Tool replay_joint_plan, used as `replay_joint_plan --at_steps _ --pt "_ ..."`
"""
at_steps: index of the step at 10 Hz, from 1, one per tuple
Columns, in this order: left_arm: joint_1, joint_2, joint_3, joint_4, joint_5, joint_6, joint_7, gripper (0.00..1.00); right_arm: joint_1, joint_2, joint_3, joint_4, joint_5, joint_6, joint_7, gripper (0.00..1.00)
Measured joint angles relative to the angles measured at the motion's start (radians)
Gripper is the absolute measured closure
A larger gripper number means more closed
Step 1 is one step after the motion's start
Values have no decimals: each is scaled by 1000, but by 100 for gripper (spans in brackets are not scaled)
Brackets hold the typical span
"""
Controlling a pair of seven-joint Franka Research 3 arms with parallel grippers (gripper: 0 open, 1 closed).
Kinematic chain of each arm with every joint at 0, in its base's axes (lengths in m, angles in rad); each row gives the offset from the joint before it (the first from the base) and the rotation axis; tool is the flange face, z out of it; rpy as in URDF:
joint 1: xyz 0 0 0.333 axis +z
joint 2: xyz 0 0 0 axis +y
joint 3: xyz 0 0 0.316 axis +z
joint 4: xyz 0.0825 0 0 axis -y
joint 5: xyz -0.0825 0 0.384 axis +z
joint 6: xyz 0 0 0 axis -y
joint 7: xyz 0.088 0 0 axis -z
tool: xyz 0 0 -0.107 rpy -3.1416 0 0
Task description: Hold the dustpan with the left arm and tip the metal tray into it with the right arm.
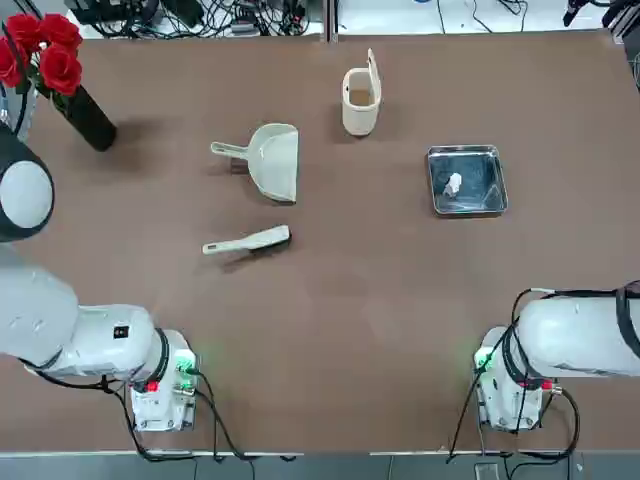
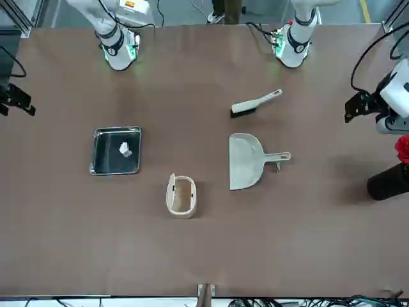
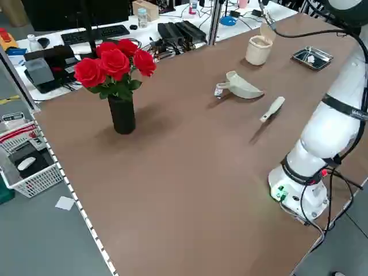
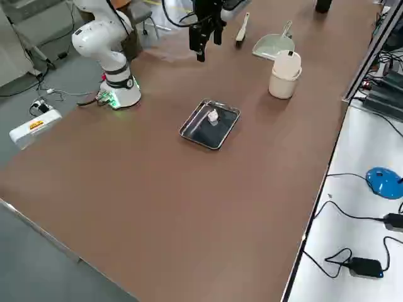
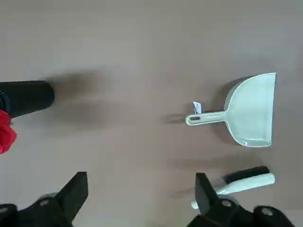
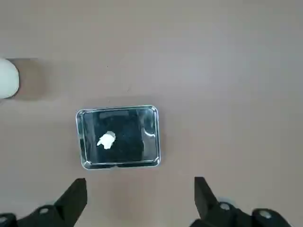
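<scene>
top view: the dustpan point(image 1: 274, 162) lies upper left of centre, the metal tray point(image 1: 468, 181) at right, a white scrap point(image 1: 453, 185) in it; no writing is readable.
front view: an orange label point(image 2: 130, 4) sits top left, its print too small to read.
left wrist view: the left gripper point(image 5: 142, 189), over the table, is wide open, holding nothing.
right wrist view: the right gripper point(image 6: 141, 191), likewise wide open and holding nothing, is at the bottom.

One dustpan point(image 1: 275, 160), one tray point(image 1: 467, 180), one brush point(image 1: 247, 241)
</scene>
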Motion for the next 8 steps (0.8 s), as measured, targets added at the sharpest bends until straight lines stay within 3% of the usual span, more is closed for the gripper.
replay_joint_plan --at_steps 4,8 --pt "0 -12 -2 0 -9 -2 -23 0 -1 0 -4 -28 0 -1 0 0" --pt "-29 56 -16 -7 -39 16 -406 0 -4 6 -44 -218 3 128 0 0"
